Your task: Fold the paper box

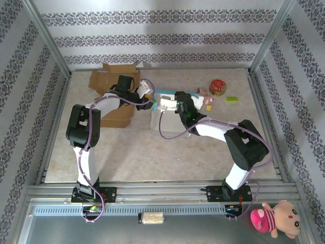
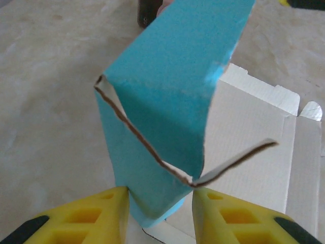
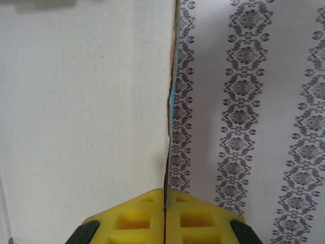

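The paper box lies mid-table, white inside and blue outside, with its panels partly raised. In the left wrist view a doubled-over blue flap stands upright, and my left gripper is part open around its lower end. The white inner panel lies flat behind. My right gripper is shut on the thin edge of an upright white panel, whose blue outer face shows as a sliver. From above, the left gripper and right gripper meet over the box's far side.
A brown cardboard box sits at the back left and beside the left arm. A tape roll, a green brick and a small pink toy lie back right. A pink plush rests off the table's near right.
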`<state>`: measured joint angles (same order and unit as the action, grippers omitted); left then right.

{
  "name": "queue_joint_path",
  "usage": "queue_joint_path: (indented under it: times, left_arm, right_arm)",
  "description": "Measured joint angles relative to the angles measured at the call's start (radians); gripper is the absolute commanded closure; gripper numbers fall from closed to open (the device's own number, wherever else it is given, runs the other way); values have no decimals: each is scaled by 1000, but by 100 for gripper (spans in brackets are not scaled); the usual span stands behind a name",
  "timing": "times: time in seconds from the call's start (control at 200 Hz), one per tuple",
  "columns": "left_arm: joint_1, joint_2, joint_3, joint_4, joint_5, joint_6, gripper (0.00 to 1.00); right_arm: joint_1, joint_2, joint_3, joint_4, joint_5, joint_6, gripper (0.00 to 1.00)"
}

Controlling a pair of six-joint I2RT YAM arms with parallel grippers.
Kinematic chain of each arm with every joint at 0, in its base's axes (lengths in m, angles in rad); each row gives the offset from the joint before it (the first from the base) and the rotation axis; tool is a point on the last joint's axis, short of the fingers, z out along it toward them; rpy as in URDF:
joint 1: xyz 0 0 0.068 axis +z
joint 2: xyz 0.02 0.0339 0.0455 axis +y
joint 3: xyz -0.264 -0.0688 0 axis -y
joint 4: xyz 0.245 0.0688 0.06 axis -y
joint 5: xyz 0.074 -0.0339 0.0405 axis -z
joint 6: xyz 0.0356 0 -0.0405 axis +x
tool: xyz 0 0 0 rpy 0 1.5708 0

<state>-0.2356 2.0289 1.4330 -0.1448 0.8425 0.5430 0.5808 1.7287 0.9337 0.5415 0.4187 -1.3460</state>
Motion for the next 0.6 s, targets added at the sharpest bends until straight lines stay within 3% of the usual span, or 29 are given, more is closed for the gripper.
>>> queue_joint_path:
  times: [0.6]
  left_arm:
    - [-3, 115, 144, -80, -33, 105, 63]
  right_arm:
    - [-1, 79, -6, 76, -3, 8, 91]
